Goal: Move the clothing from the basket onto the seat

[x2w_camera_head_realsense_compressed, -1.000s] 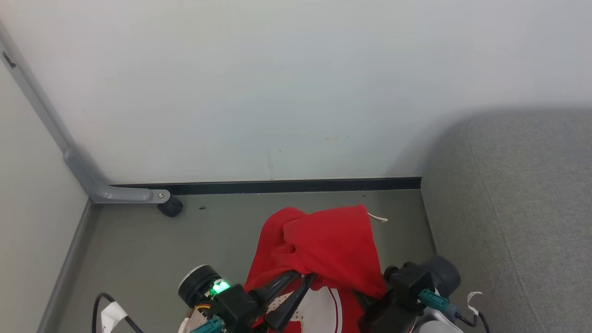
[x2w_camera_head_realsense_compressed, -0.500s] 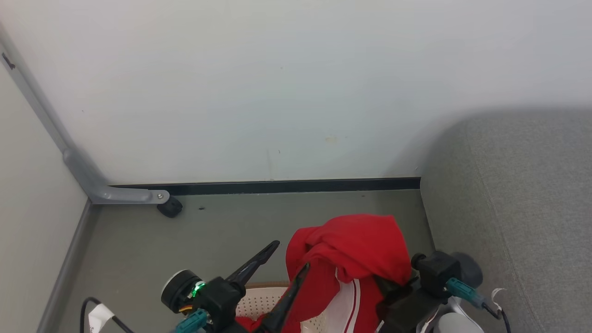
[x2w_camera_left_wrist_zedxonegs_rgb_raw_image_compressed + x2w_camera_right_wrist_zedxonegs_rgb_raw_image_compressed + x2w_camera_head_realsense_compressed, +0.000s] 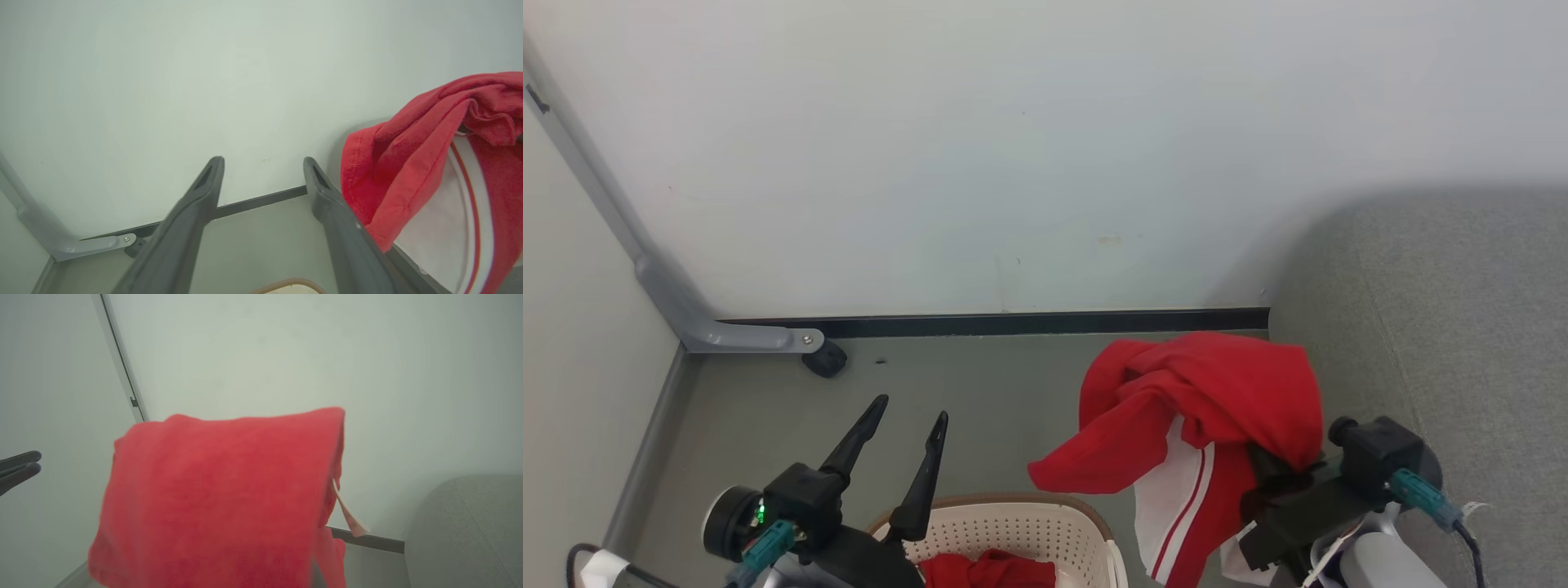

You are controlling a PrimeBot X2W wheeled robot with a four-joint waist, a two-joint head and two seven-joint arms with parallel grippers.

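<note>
Between the basket and the seat, above the grey floor [image 3: 980, 392], the clothing [image 3: 1217, 392] hangs from my right tool [image 3: 1270, 474].

Right tool state: clamped on the clothing, with the fingers covered by the fold draped over them.

Orientation: the long axis runs from the bunched fold at the far end, over the tool, down to the free hem at the near end. One red flap points left, toward the basket.

Appearance: soft, bright red fabric, creased at the top. A white panel with thin red stripes faces near and left. A small white label [image 3: 351, 520] dangles from one edge.

The right edge of the clothing is just beside the seat [image 3: 1445, 327], a grey woven cushion with a rounded edge. I cannot tell whether they touch.

My left tool [image 3: 911, 410] is at the near left. Its fingers are apart and empty, pointing toward the far wall [image 3: 1045, 163].

The basket [image 3: 1013, 523] is cream with small round holes and a brown rim. It stands at the near edge with a second red piece [image 3: 988, 569] inside.
</note>
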